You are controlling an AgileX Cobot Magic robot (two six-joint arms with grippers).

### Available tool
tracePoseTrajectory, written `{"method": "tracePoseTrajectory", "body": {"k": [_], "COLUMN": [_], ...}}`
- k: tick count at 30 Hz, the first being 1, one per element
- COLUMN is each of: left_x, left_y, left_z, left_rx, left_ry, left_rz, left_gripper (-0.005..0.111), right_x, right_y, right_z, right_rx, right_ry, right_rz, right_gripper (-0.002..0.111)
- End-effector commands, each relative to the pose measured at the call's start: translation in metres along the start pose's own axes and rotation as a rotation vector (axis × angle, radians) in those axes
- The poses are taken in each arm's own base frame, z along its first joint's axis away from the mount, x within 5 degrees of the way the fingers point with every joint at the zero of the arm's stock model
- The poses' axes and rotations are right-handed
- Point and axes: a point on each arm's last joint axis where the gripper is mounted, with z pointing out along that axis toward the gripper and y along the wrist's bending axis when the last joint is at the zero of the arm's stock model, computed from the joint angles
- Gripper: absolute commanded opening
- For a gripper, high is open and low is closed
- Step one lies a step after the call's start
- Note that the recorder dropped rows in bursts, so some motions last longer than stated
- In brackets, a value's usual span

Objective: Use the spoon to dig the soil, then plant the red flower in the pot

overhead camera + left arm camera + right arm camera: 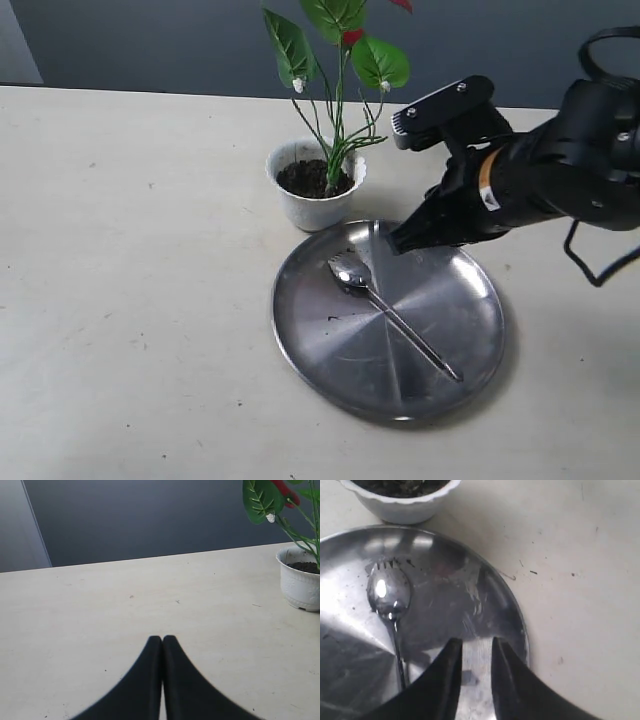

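The red flower [340, 60] stands upright in the white pot [315, 205], its stems rooted in the dark soil [310, 178]. The silver spoon [385, 310] lies on the round steel plate [330, 350], bowl toward the pot. My right gripper [397, 240] hovers over the plate's far edge, beside the spoon's bowl, mostly shut and empty. In the right wrist view that right gripper [476, 644] is above the plate [495, 595], with the spoon [390, 597] off to one side and the pot [405, 507] beyond. My left gripper [162, 639] is shut and empty over bare table, with the pot [300, 582] far off.
Soil crumbs are scattered on the plate around the spoon's bowl. The pale table [130, 300] stretches wide on the left. A dark wall runs behind the table's far edge.
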Motion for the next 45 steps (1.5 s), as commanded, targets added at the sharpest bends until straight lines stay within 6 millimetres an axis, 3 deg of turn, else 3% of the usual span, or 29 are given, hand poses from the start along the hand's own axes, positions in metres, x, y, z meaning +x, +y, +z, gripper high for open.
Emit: {"method": "tracePoseTrajectory", "body": {"k": [1, 11, 21, 31, 35, 38, 45], "left_x": [-0.002, -0.002, -0.002, -0.002, -0.002, -0.002, -0.002], "left_y": [0.0, 0.0, 0.0, 0.0, 0.0, 0.0, 0.0], "left_z": [0.0, 0.0, 0.0, 0.0, 0.0, 0.0, 0.0], "left_rx": [0.006, 0.006, 0.006, 0.006, 0.006, 0.006, 0.006], "left_ry": [-0.017, -0.017, -0.017, -0.017, -0.017, -0.017, -0.017], "left_rz": [-0.005, -0.005, -0.005, -0.005, -0.005, -0.005, -0.005], "left_gripper": [0.001, 0.001, 0.001, 0.001, 0.001, 0.001, 0.001], "right_x": [0.021, 0.086, 0.13, 0.131, 0.131, 0.149, 0.193], "right_y": [-0.009, -0.022, -0.033, -0.035, -0.044, -0.053, -0.055], "right_z": [-0.031, -0.103, -0.139, -0.144, -0.156, -0.159, -0.145], "right_rx": [0.01, -0.068, -0.077, -0.083, -0.064, 0.008, 0.193], "right_ry": [0.019, -0.122, -0.178, -0.219, -0.415, -0.624, -0.806], "right_rz": [0.049, 0.219, 0.367, 0.371, 0.406, 0.502, 0.618], "right_gripper": [0.022, 0.022, 0.022, 0.022, 0.022, 0.022, 0.022]}}
